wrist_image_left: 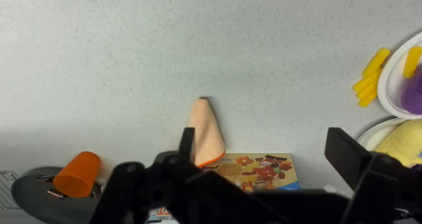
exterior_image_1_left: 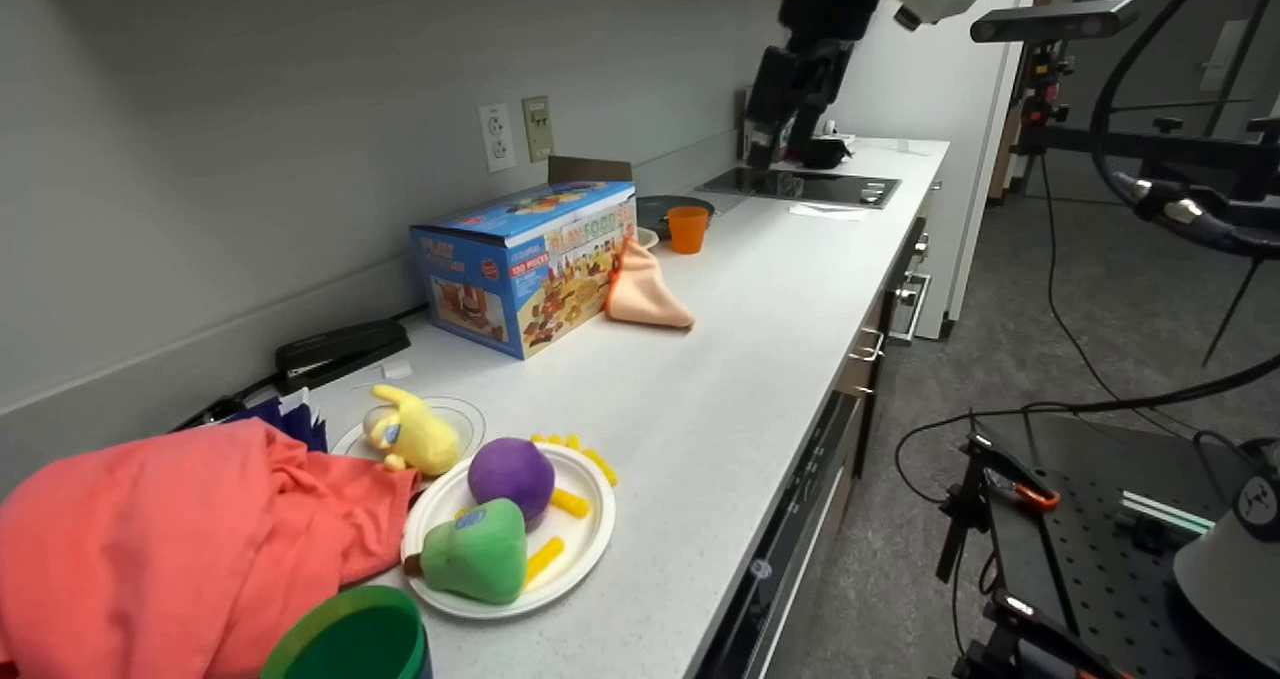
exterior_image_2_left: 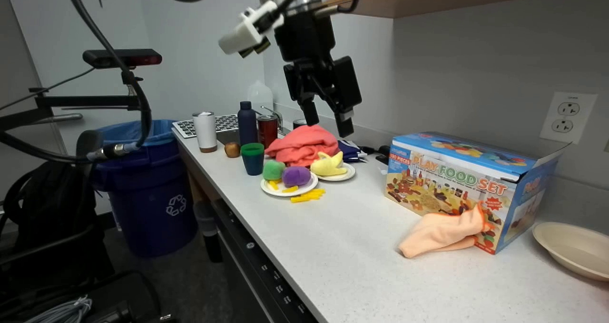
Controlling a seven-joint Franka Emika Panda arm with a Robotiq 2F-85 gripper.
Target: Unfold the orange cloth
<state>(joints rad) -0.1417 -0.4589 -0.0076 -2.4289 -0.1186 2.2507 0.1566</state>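
The orange cloth is pale peach with a brighter orange edge. It lies bunched and folded on the counter, its upper part propped against the front of the blue box, as both exterior views show (exterior_image_1_left: 645, 294) (exterior_image_2_left: 442, 230). In the wrist view the cloth (wrist_image_left: 206, 128) appears as a narrow wedge, partly covered by the left-hand finger (wrist_image_left: 188, 141). My gripper (wrist_image_left: 262, 136) stands wide open with nothing between its fingers. It hangs well above the counter, apart from the cloth, as seen in both exterior views (exterior_image_1_left: 780, 149) (exterior_image_2_left: 328, 119).
The blue play food box (exterior_image_2_left: 447, 180) stands behind the cloth, near the wall. An orange cup (exterior_image_1_left: 687, 230) and dark pan (exterior_image_1_left: 650, 209) are to one side. Across the counter are a plate (exterior_image_1_left: 590, 549) of toy food, a coral-red fabric heap (exterior_image_1_left: 180, 549) and a green cup (exterior_image_1_left: 350, 639).
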